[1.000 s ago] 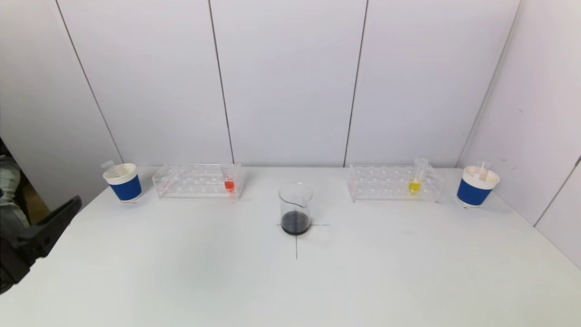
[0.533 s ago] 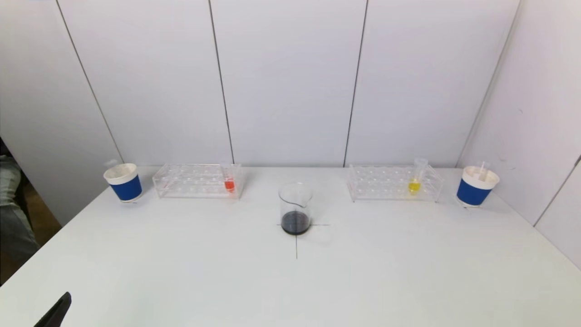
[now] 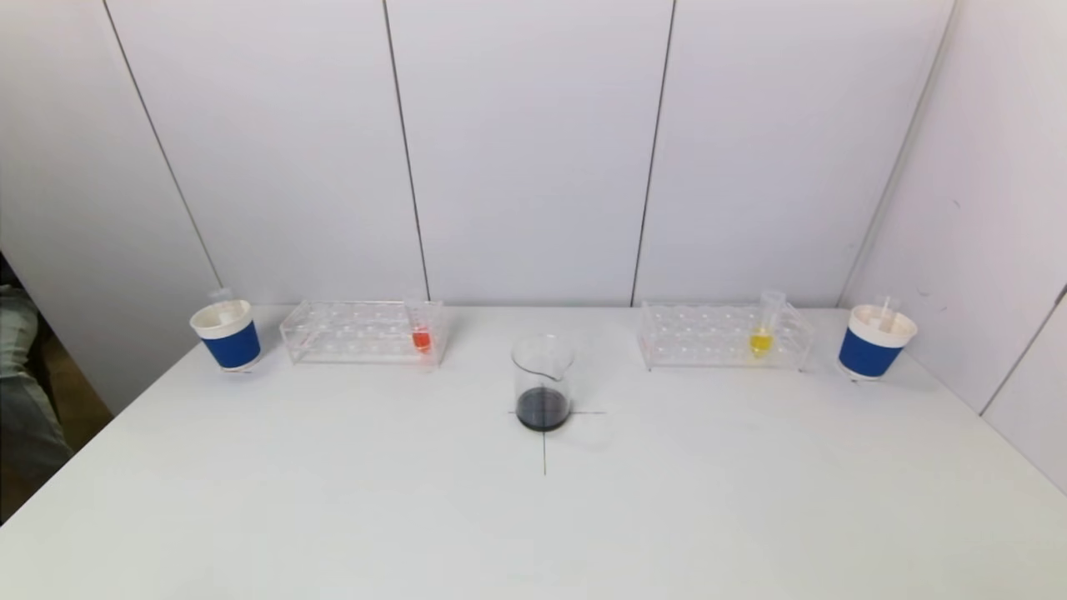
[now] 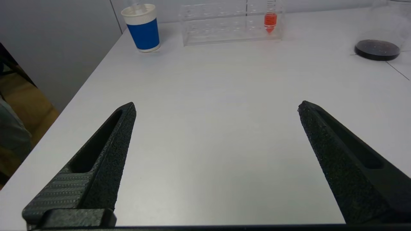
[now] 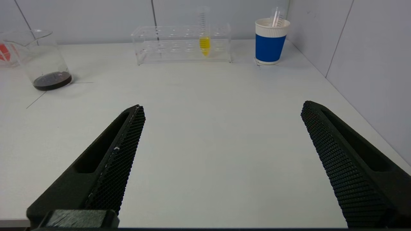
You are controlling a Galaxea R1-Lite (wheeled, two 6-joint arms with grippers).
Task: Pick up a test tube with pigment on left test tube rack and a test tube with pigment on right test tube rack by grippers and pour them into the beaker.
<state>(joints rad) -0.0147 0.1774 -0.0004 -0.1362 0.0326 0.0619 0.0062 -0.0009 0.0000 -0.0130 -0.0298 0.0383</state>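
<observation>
A clear beaker (image 3: pixel 543 383) with dark liquid stands mid-table on a cross mark. The left clear rack (image 3: pixel 363 332) holds a test tube with orange-red pigment (image 3: pixel 421 337), also in the left wrist view (image 4: pixel 270 20). The right rack (image 3: pixel 723 336) holds a test tube with yellow pigment (image 3: pixel 761 335), also in the right wrist view (image 5: pixel 205 40). Neither gripper shows in the head view. My left gripper (image 4: pixel 216 107) is open and empty over the table's front left. My right gripper (image 5: pixel 222 109) is open and empty over the front right.
A blue-and-white paper cup (image 3: pixel 225 335) stands left of the left rack, another (image 3: pixel 874 341) right of the right rack with a tube in it. White walls close the back and right. The table's left edge (image 4: pixel 80 89) drops to the floor.
The left gripper, seen at the head view's left edge a second ago, has dropped down and out of that view. The tube in the left cup has tipped more upright; the other tubes, the racks and beaker have not moved.
</observation>
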